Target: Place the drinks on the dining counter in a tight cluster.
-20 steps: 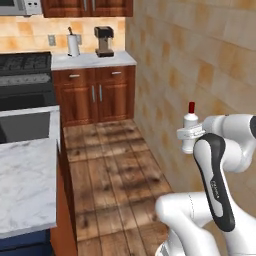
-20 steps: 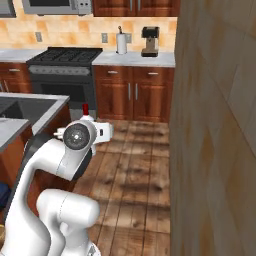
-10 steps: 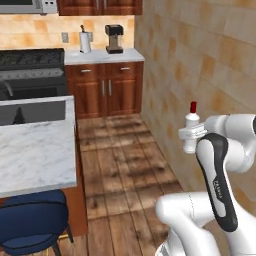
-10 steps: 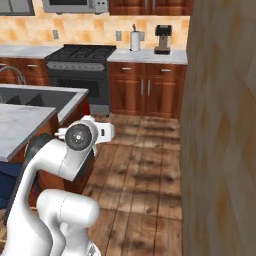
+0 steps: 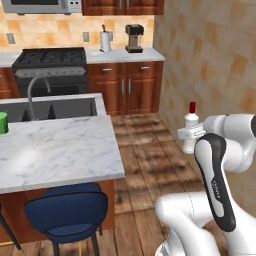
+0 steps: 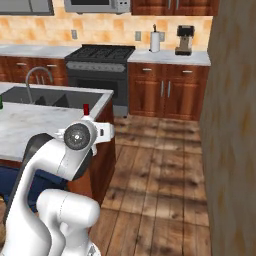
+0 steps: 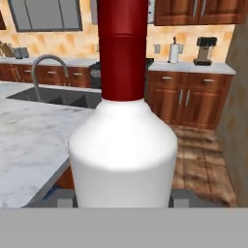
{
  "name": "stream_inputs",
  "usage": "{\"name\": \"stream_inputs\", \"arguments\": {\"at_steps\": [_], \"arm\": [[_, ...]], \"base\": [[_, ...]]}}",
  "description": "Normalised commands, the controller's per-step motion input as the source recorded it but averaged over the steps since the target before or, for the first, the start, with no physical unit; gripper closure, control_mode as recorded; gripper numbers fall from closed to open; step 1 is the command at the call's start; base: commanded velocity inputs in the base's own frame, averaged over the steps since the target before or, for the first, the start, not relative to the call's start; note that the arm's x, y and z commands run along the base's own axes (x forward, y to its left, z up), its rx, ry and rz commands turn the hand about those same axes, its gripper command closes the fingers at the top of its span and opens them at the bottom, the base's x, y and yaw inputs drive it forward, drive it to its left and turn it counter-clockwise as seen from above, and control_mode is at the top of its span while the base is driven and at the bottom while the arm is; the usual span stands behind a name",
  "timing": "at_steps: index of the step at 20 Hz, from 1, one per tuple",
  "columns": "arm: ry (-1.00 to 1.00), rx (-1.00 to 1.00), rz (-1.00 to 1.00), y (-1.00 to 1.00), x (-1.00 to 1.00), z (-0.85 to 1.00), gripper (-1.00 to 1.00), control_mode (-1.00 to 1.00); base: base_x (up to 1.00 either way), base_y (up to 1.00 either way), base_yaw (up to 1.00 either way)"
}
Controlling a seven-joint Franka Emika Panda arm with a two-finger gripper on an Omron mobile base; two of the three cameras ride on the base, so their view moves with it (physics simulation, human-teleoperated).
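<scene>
I hold a slim white bottle with a red cap (image 5: 190, 125), upright, out over the wooden floor to the right of the dining counter (image 5: 55, 150). My gripper (image 5: 190, 134) is shut on the bottle's body. In the hand view the bottle (image 7: 123, 150) stands close up, with the marble counter (image 7: 29, 140) and its sink behind it to the left. From the right base view the red cap (image 6: 86, 109) shows above my wrist, beside the counter's (image 6: 30, 125) near corner.
A green cup (image 5: 3, 123) stands on the counter at the picture's left edge, near the faucet (image 5: 32, 95). A navy stool (image 5: 67, 210) sits under the counter's front. A tiled wall (image 5: 210, 60) rises close on the right. The stove (image 5: 50, 70) and coffee machine (image 5: 133, 38) stand at the back.
The whole picture has shifted: the base moved, and the dining counter, sink and stool now show more fully on the left. The arm holds the bottle in the same pose.
</scene>
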Motion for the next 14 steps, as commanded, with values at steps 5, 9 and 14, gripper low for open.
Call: {"name": "stream_inputs", "arguments": {"at_steps": [5,9,14], "arm": [[0.0,0.0,0.0,0.0,0.0,0.0,1.0,1.0],[0.0,0.0,0.0,0.0,0.0,0.0,1.0,1.0],[0.0,0.0,0.0,0.0,0.0,0.0,1.0,1.0]], "base": [[-0.09,0.57,0.12],[-0.18,0.52,0.02],[-0.18,0.61,-0.02]]}}
